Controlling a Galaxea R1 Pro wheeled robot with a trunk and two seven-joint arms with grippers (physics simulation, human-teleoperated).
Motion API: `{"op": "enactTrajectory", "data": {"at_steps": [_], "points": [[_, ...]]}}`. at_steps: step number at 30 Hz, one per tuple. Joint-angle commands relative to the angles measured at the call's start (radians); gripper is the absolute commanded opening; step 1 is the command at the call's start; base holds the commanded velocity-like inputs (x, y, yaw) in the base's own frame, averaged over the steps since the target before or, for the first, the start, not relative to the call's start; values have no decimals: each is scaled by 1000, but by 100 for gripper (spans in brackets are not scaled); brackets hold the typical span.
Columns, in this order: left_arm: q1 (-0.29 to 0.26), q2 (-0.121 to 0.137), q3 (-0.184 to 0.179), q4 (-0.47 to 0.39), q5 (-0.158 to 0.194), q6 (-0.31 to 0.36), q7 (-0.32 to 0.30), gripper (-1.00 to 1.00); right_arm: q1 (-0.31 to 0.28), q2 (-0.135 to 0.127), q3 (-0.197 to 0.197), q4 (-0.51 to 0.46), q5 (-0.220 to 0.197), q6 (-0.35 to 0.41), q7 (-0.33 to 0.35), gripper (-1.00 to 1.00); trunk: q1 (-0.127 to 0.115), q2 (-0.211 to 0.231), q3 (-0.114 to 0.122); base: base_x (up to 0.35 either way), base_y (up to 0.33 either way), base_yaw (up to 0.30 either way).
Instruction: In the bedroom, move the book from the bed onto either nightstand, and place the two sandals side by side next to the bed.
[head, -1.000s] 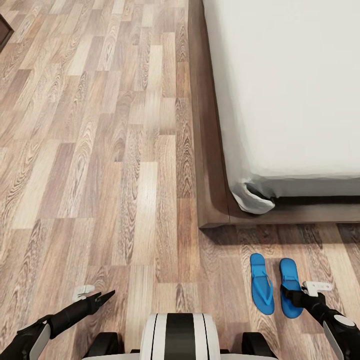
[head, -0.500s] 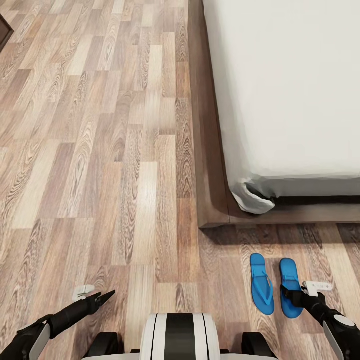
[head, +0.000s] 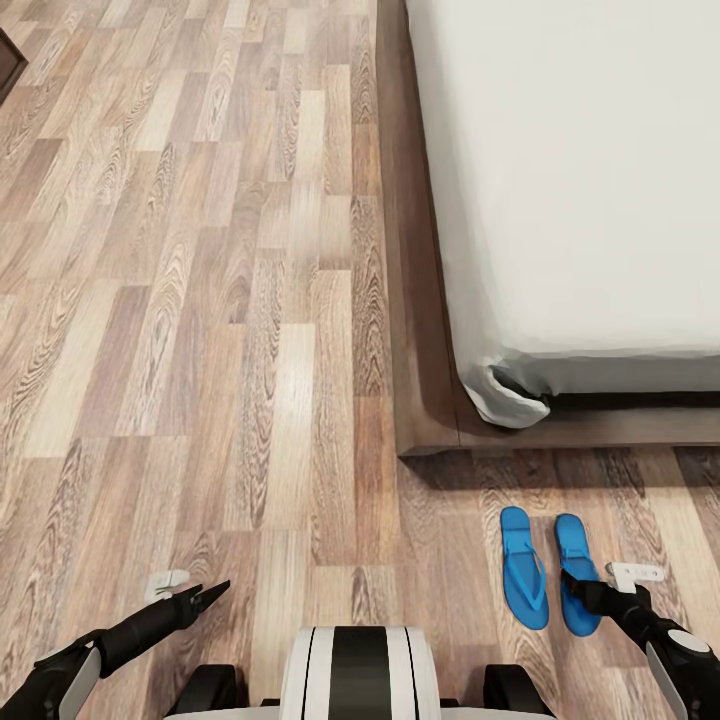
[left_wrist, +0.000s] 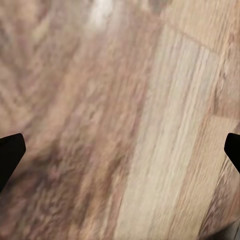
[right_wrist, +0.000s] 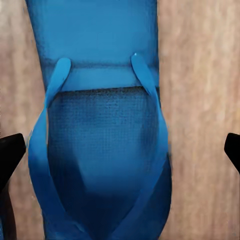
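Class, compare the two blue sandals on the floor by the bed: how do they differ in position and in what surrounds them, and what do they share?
The left sandal lies fully in the open; the right sandal has part of its right edge hidden under the right gripper, whose fingers stand wide apart in the right wrist view. The left sandal lies nearer the bed's corner; the right one lies farther along its foot. Both are blue, flat on the floor, parallel, a narrow gap between them.

Two blue sandals lie at the head view's lower right: one sandal on the left, the second sandal beside it. One bed fills the upper right. Two tools: the left tool and the right tool.
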Motion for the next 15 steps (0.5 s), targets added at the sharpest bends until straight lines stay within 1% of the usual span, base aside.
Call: {"op": "enactTrajectory", "data": {"at_steps": [1, 13, 15], "points": [[0, 0, 2, 0, 6, 10, -4, 100, -1, 1, -6, 0, 7, -1, 8, 100, 0, 0, 0, 0, 0, 0], [0, 0, 2, 0, 6, 10, -4, 100, -1, 1, -6, 0, 7, -1, 8, 100, 0, 0, 0, 0, 0, 0], [0, 0, 2, 0, 5, 10, -4, 100, -1, 1, -6, 0, 7, -1, 8, 100, -1, 0, 7, 0, 0, 0]]}}
